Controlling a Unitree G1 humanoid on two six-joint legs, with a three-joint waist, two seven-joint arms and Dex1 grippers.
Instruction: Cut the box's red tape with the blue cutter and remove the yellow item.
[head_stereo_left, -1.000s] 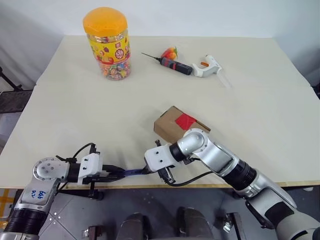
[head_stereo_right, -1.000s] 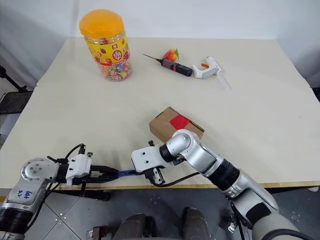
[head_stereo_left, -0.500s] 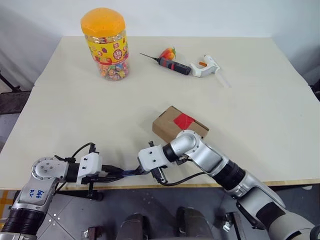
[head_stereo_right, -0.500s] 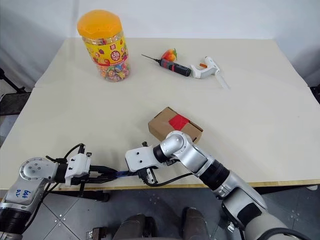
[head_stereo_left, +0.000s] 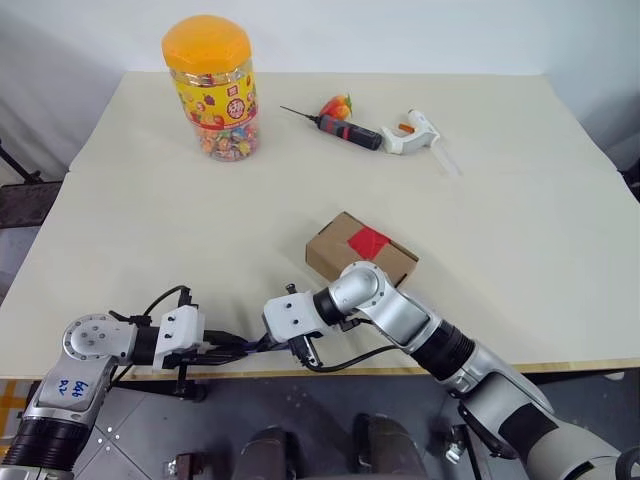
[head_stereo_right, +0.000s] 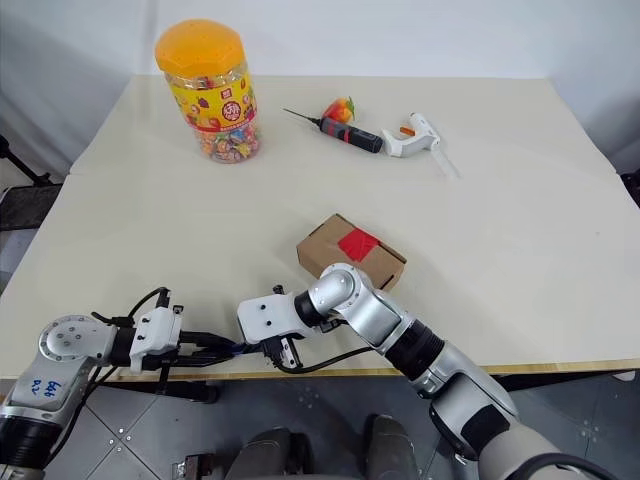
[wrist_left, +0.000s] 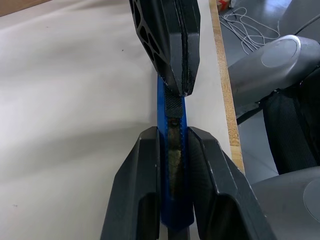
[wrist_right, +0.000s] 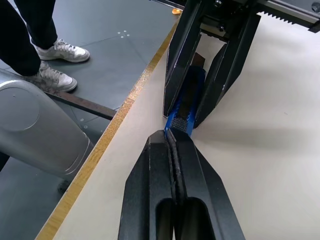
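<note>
My left gripper (wrist_left: 172, 150): clamped on blue cutter (wrist_left: 172, 120), near table (head_stereo_left: 150, 220) edge | my right gripper (wrist_right: 174, 137): closed, tips at cutter | box (head_stereo_left: 350, 255), red tape (head_stereo_left: 368, 241): behind my right wrist

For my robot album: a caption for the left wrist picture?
Left gripper clamps the slim blue cutter; shut right gripper touches it.

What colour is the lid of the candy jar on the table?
The lid of the candy jar is plain orange; the left eye view shows it best.
</note>
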